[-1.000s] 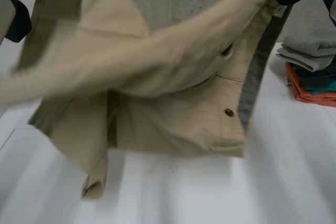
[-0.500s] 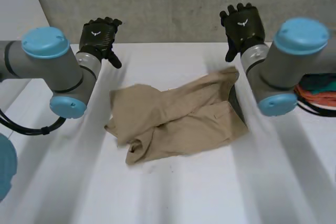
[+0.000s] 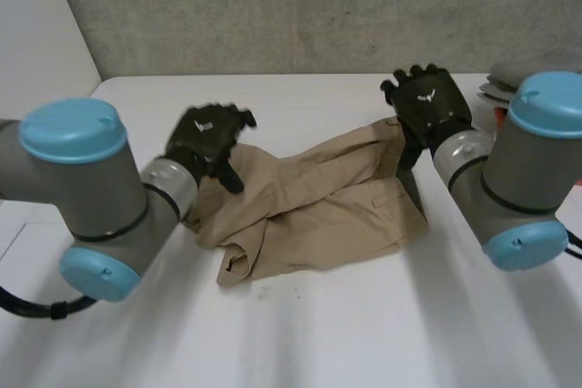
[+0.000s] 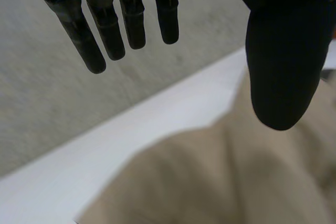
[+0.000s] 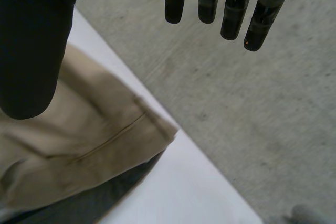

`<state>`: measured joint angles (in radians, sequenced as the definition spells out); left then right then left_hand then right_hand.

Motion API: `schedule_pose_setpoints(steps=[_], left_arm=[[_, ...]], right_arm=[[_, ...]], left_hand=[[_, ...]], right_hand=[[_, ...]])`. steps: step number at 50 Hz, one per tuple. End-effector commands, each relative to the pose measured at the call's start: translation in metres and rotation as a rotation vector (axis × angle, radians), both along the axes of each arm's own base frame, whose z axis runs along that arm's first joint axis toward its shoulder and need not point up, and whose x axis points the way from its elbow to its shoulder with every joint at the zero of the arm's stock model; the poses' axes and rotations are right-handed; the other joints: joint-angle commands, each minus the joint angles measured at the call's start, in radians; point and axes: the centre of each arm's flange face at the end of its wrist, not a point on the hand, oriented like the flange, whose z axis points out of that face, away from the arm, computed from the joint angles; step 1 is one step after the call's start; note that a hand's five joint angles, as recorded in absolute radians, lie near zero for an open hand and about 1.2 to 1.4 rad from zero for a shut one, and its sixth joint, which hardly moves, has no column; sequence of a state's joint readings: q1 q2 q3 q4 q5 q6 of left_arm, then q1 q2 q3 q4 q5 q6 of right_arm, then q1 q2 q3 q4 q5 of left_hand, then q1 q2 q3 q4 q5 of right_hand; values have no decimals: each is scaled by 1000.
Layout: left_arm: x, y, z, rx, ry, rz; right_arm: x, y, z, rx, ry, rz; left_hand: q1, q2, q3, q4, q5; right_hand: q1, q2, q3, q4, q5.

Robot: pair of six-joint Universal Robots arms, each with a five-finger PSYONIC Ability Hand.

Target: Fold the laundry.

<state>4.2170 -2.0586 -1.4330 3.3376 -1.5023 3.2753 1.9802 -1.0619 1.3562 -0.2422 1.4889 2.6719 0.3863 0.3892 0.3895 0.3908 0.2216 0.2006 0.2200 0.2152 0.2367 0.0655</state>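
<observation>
The white desk (image 3: 318, 333) is lit brightly and evenly by soft light that appears to fall from above, and the grey wall (image 3: 300, 6) behind it is rendered in a flat, duller tone. Only gentle shading is seen in the folds of the beige garment (image 3: 318, 202), and a thin, faint shadow is cast along its near edge. In the wrist views the left robot hand (image 4: 273, 51) and the right robot hand (image 5: 31, 40) are shown as near-black shapes against the brighter background.

White table (image 3: 318, 333), grey concrete wall (image 3: 318, 6)
</observation>
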Motion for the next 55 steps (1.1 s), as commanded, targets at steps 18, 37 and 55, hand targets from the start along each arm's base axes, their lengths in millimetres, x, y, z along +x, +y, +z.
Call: schedule_pose_setpoints(steps=[18, 37, 55], left_arm=[[-42, -68, -43, -197, -125, -28], [-14, -197, -16, -652, -49, 87], [-12, -55, 13, -390, -86, -46]], right_arm=[[-6, 14, -27, 86, 38, 6], [-10, 36, -39, 126, 90, 35], [-26, 52, -35, 183, 131, 89]], left_hand=[[1010, 1007, 1007, 1005, 1000], [-212, -215, -215, -216, -222], [-212, -215, -215, -216, -222]], right_hand=[[-26, -45, -41, -62, -66], [-26, -45, -41, -62, -66], [-26, -45, -41, -62, -66]])
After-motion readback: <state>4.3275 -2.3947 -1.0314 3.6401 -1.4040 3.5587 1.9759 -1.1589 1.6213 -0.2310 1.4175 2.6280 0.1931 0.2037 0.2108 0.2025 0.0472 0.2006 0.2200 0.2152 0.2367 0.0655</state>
